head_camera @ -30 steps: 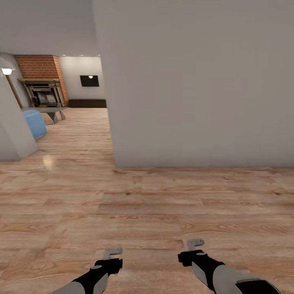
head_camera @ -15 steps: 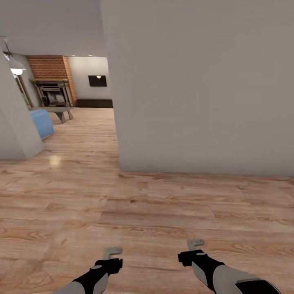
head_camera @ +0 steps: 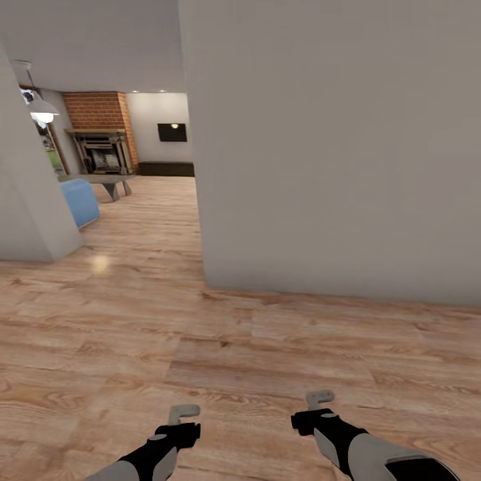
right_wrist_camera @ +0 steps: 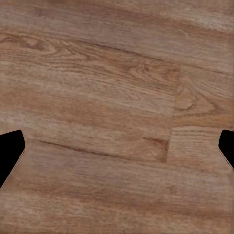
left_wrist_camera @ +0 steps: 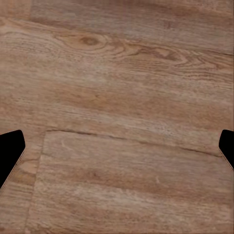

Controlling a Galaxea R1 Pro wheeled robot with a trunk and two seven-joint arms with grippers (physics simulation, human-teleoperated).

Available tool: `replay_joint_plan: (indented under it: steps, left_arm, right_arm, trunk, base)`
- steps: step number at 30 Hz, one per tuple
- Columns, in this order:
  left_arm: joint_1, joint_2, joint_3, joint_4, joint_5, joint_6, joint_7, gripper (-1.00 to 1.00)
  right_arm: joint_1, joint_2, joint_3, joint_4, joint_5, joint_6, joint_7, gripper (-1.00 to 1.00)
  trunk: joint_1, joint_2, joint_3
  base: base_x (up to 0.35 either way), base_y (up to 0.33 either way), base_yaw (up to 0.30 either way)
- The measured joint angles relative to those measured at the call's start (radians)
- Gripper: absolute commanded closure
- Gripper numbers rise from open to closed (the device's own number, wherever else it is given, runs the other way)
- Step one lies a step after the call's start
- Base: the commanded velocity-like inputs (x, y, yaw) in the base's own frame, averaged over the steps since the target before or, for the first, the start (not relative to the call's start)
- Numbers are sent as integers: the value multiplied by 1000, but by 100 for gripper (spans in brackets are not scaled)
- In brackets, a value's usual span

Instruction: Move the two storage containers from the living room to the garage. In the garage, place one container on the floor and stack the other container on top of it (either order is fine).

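Note:
The two storage containers and the garage are out of view. My left gripper (head_camera: 184, 414) and right gripper (head_camera: 319, 401) hang low at the near edge of the head view, over light wood-plank floor (head_camera: 240, 361). In the left wrist view the left gripper (left_wrist_camera: 117, 148) is open, with only bare planks between its dark fingertips (left_wrist_camera: 10, 148). The right gripper (right_wrist_camera: 117, 148) is open over the planks in the same way. Past an opening at the far left lies the living room (head_camera: 143, 200), with a blue sofa (head_camera: 81, 202).
A broad grey wall (head_camera: 334, 147) stands straight ahead, its corner edge (head_camera: 200, 267) meeting the floor. Another wall corner (head_camera: 33, 220) juts in at the left. Beyond the opening are a brick fireplace (head_camera: 103, 143), a low table (head_camera: 110, 182) and a hanging lamp (head_camera: 41, 110).
The whole head view has shifted: the wall corner and the fireplace now sit further right, so the camera has turned left. Both arms keep the same pose.

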Motion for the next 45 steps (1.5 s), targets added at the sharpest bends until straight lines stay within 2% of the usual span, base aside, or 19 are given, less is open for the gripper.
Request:
replay_joint_plan:
  steps: [9, 45]
  left_arm:
    - [0, 0, 0, 0, 0, 0, -1, -100]
    - [0, 0, 0, 0, 1, 0, -1, -100]
  right_arm:
    - [0, 0, 0, 0, 0, 0, 0, -100]
    - [0, 0, 0, 0, 0, 0, 0, -100]
  trunk:
    - [0, 0, 0]
    - [0, 0, 0]
  base:
    - [345, 0, 195]
    - [345, 0, 282]
